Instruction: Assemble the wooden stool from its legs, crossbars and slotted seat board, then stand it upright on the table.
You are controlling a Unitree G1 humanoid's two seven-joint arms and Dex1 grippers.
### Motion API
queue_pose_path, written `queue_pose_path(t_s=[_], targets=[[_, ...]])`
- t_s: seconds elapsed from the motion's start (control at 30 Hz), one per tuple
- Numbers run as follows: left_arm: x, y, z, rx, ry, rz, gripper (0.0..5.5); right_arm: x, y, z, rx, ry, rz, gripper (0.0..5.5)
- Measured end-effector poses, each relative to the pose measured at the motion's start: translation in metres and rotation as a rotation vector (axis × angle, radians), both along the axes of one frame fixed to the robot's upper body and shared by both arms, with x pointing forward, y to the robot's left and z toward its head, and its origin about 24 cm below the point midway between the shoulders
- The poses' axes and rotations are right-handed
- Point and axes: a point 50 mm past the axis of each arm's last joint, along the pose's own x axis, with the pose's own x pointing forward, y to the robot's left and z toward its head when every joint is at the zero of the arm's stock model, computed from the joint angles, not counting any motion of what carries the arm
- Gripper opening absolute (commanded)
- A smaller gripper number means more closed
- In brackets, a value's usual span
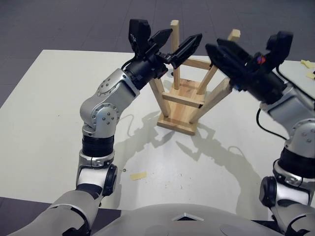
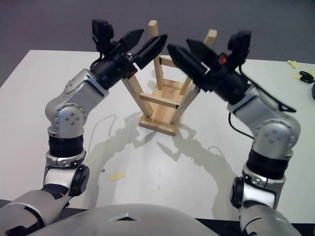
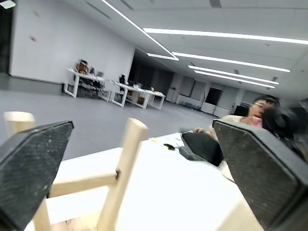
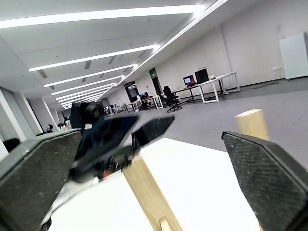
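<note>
While the wooden stool (image 1: 180, 101) rests upside down near the middle of the white tabletop (image 1: 59, 98), seat board (image 1: 176, 125) down and four legs up, the left gripper (image 1: 184, 34) hovers at the left legs' tops, jaws wide and holding nothing. Right gripper (image 1: 212, 44): jaws likewise wide, empty, by the right legs' tops. A yellow tape scrap (image 1: 138, 175) lies near; scissors (image 2: 306, 75) and more scraps (image 1: 307, 64) lie far right.
</note>
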Motion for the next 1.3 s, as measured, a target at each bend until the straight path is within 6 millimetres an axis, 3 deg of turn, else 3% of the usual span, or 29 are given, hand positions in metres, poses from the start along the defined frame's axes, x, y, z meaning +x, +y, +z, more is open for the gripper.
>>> queue_pose_path(t_s=[0.2,0.37,0.47,0.53,0.63,0.67,0.73,0.8,0.87,0.97,1.03,1.17,1.3], targets=[[0.0,0.0,-0.003,-0.02,0.002,0.006,5.38,0.001,0.002,-0.003,-0.017,-0.039,-0.024,5.4],[0.002,0.006,0.0,-0.071,0.014,0.023,5.38,0.002,-0.004,0.003,0.18,0.038,0.01,5.4],[0.006,0.022,0.008,-0.106,0.046,0.06,5.38,0.013,-0.028,0.031,0.366,0.009,-0.076,5.4],[0.009,0.036,0.015,-0.132,0.069,0.098,5.38,0.019,-0.048,0.039,0.368,-0.006,-0.187,5.4],[0.006,0.064,0.058,-0.227,-0.036,0.17,5.38,0.019,-0.063,0.01,0.092,0.063,-0.336,5.4],[0.003,0.072,0.072,-0.242,-0.087,0.185,5.38,0.014,-0.061,-0.009,-0.028,0.108,-0.332,5.4],[-0.002,0.079,0.083,-0.241,-0.127,0.199,5.38,-0.002,-0.055,-0.037,-0.227,0.169,-0.265,5.4],[-0.004,0.085,0.081,-0.222,-0.121,0.232,5.38,-0.019,-0.049,-0.056,-0.345,0.22,-0.173,5.4],[-0.005,0.091,0.066,-0.187,-0.07,0.277,5.38,-0.031,-0.035,-0.063,-0.416,0.221,-0.072,5.4],[-0.003,0.093,0.04,-0.142,0.019,0.323,5.38,-0.045,0.0,-0.065,-0.402,0.181,0.085,5.4],[-0.003,0.087,0.033,-0.127,0.039,0.317,5.38,-0.055,0.015,-0.061,-0.368,0.153,0.199,5.4],[-0.004,0.088,0.024,-0.082,0.05,0.351,5.38,-0.053,0.011,-0.064,-0.364,0.165,0.204,5.4],[-0.004,0.096,0.019,-0.049,0.056,0.403,5.38,-0.063,0.013,-0.065,-0.304,0.207,0.337,5.4]])
